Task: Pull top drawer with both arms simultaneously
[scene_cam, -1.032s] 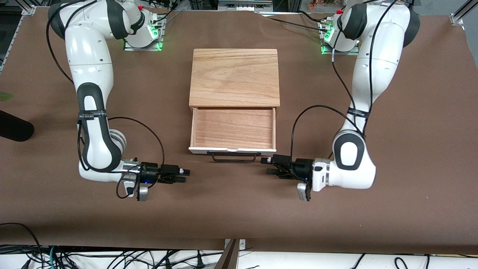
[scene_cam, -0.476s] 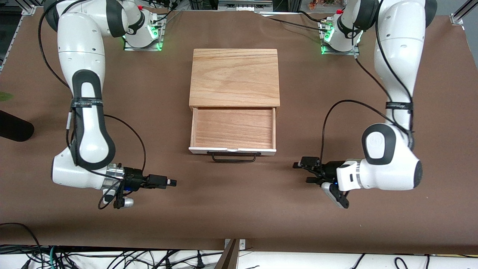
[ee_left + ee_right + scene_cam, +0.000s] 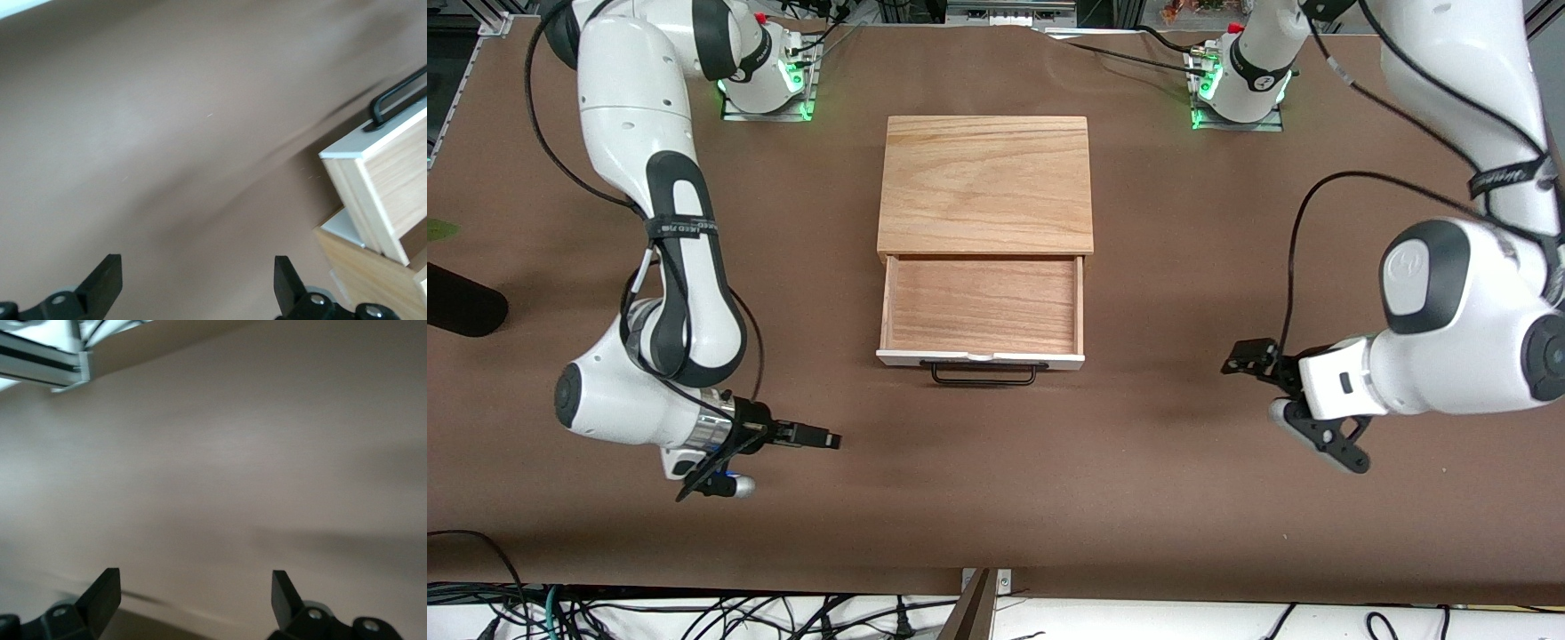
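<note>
Top drawer [image 3: 982, 307] pulled out; left gripper [image 3: 1249, 357] and right gripper [image 3: 825, 438] jaws spread, empty; no legible writing

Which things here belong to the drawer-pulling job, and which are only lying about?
Job:
- top drawer, pulled out, nothing in it
- its black bar handle
- left hand, open, over bare table toward the left arm's end
- right hand, open, over bare table toward the right arm's end

Lying about:
- box's wood top board
- cables at the table edge nearest the front camera
</note>
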You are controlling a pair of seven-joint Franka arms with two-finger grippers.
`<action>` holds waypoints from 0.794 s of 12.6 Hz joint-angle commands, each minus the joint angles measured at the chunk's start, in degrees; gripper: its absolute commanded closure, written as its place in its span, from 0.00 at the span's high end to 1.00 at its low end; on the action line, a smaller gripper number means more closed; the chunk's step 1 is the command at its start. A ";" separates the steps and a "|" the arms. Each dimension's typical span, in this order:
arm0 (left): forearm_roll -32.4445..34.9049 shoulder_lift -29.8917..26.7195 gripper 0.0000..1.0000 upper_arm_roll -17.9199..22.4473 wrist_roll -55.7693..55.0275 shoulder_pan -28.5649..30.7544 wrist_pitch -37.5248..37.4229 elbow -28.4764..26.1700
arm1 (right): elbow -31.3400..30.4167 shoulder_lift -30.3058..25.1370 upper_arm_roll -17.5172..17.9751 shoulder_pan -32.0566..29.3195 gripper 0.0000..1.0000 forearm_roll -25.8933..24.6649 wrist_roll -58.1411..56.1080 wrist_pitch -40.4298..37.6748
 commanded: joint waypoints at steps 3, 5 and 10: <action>14.91 -18.66 1.00 -2.92 -4.70 2.22 1.79 -19.45 | -18.53 -17.70 2.45 -4.76 1.00 -21.96 -2.39 0.01; 19.15 -25.25 1.00 -8.98 -6.36 7.58 2.14 -25.42 | -21.26 -23.76 5.77 -8.10 1.00 -31.65 -3.46 -0.07; 16.97 -39.16 1.00 -9.71 -14.46 12.09 8.65 -40.91 | -26.10 -40.46 6.58 -13.12 1.00 -36.70 -3.02 -1.91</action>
